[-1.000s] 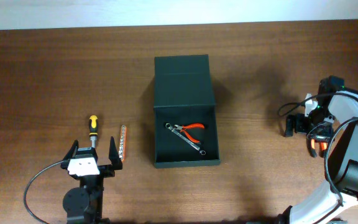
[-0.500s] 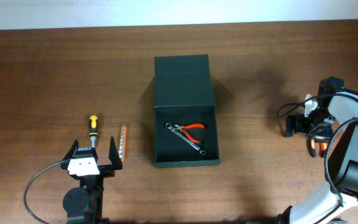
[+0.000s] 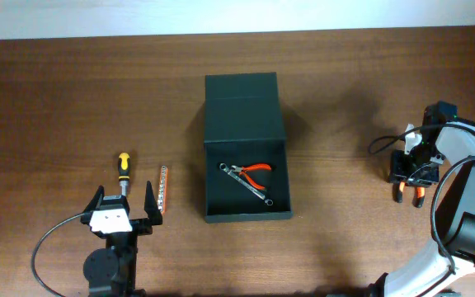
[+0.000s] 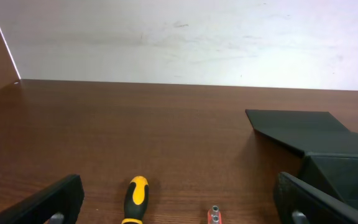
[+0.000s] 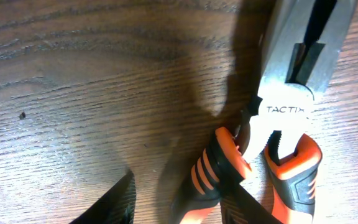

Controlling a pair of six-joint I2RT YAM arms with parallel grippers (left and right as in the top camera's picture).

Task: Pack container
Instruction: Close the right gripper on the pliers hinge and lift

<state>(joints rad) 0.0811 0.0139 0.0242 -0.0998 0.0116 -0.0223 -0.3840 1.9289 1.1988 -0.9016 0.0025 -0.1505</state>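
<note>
- A screwdriver (image 3: 124,167) with a yellow and black handle lies on the table (image 3: 345,82) at the left, handle pointing away from the arm.
- The left gripper (image 3: 124,200) sits just in front of the screwdriver's tip. Its jaws are spread wide and hold nothing.
- A thin orange bit strip (image 3: 162,200) lies just beside the left gripper's right finger, roughly parallel to the screwdriver.
- The container (image 3: 246,216) stands at the middle of the table, well apart from both arms. It is open, with its flap lid (image 3: 243,103) folded back flat on the far side.
- Inside it, red-handled pliers (image 3: 256,169) lie on the floor. A silver wrench (image 3: 258,192) lies diagonally close against them, on their near left side.
- The right gripper (image 3: 408,175) is low over the table near the right edge, directly above the TACTIX pliers (image 5: 289,109).
- These pliers lie flat on the wood with their orange and black handles toward the right wrist camera.
- The right gripper's jaws are partly drawn in, with one dark finger (image 5: 114,205) left of the nearer handle. I cannot tell whether they grip the handle.
</note>
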